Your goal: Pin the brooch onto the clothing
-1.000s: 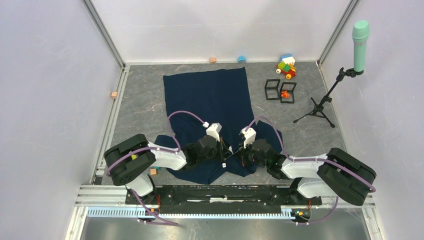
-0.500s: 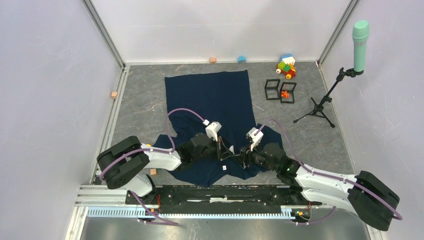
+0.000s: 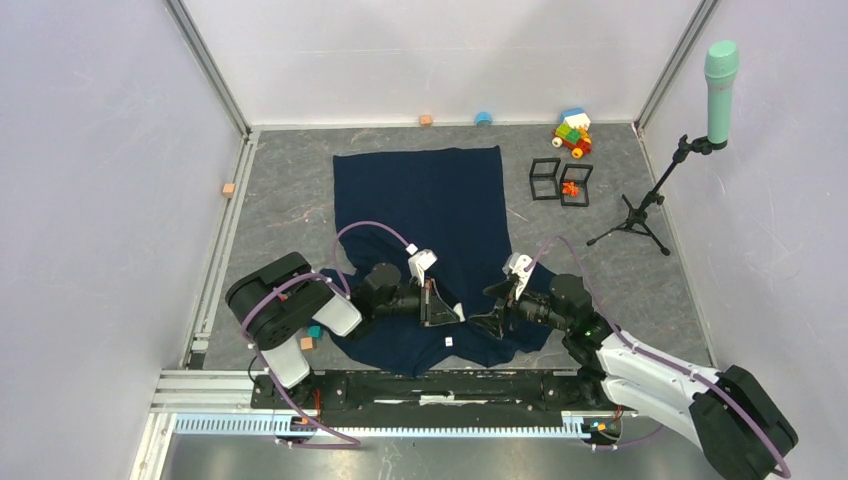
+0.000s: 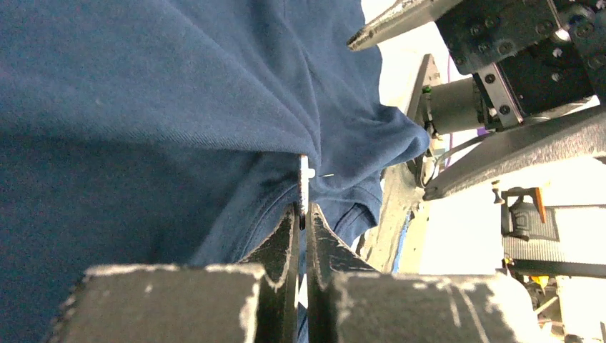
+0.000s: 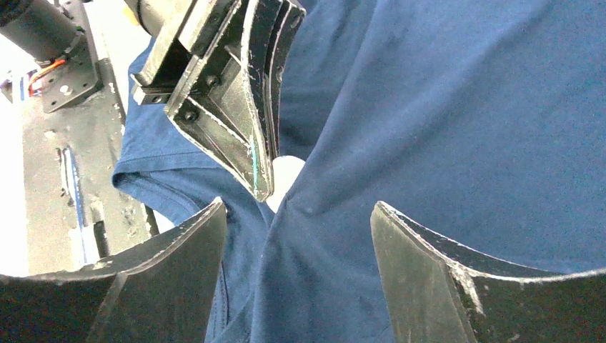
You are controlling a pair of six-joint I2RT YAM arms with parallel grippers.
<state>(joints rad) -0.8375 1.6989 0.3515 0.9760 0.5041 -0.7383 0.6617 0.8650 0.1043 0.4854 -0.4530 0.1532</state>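
The clothing [image 3: 425,200] is a dark navy shirt spread on the grey table, its near end bunched between both arms. My left gripper [image 3: 458,317] lies low over that bunched end and is shut on the brooch [image 4: 304,175], a thin white piece seen edge-on at its fingertips [image 4: 291,221]. The fabric [image 4: 179,107] puckers into folds right at the brooch. From the right wrist the brooch [image 5: 286,175] shows as a pale round patch behind the left gripper [image 5: 263,187]. My right gripper [image 5: 296,207] is open, its jaws astride a raised fold of the clothing [image 5: 429,128] without touching it.
Two black wire cube frames [image 3: 560,182] and a coloured block toy [image 3: 572,132] sit at the back right. A tripod stand [image 3: 640,215] carries a teal microphone [image 3: 720,75]. Small blocks lie at the left edge [image 3: 229,189] and back wall [image 3: 426,120]. A tiny white bit [image 3: 449,342] rests on the shirt.
My right gripper has opened, let go and risen. The left gripper stays shut on the brooch and has turned, pointing right. The shirt has shifted slightly.
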